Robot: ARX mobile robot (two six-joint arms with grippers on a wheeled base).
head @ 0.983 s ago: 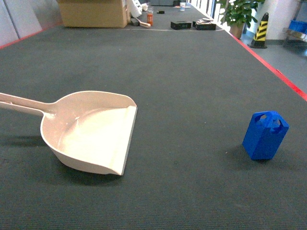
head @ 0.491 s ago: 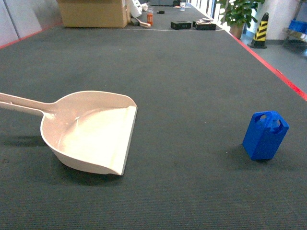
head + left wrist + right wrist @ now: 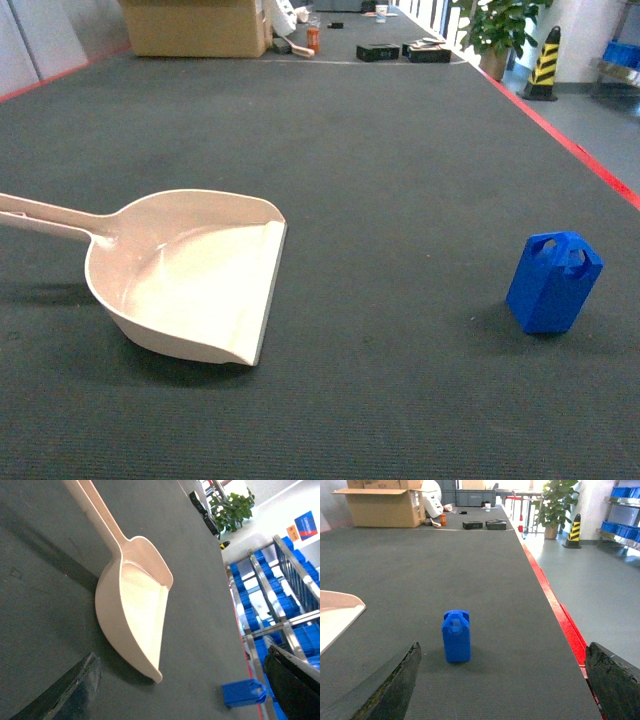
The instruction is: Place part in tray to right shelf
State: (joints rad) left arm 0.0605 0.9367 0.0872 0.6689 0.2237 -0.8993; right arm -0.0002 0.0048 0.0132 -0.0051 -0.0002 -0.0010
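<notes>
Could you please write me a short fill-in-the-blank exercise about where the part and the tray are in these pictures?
1. The blue part stands upright on the dark ____.
2. Inside the cream tray there is ____.
3. In the head view, the tray's handle points toward the ____ edge of the picture.
4. In the right wrist view, the part stands between the two fingers of the open right ____.

Missing words: mat; nothing; left; claw
</notes>
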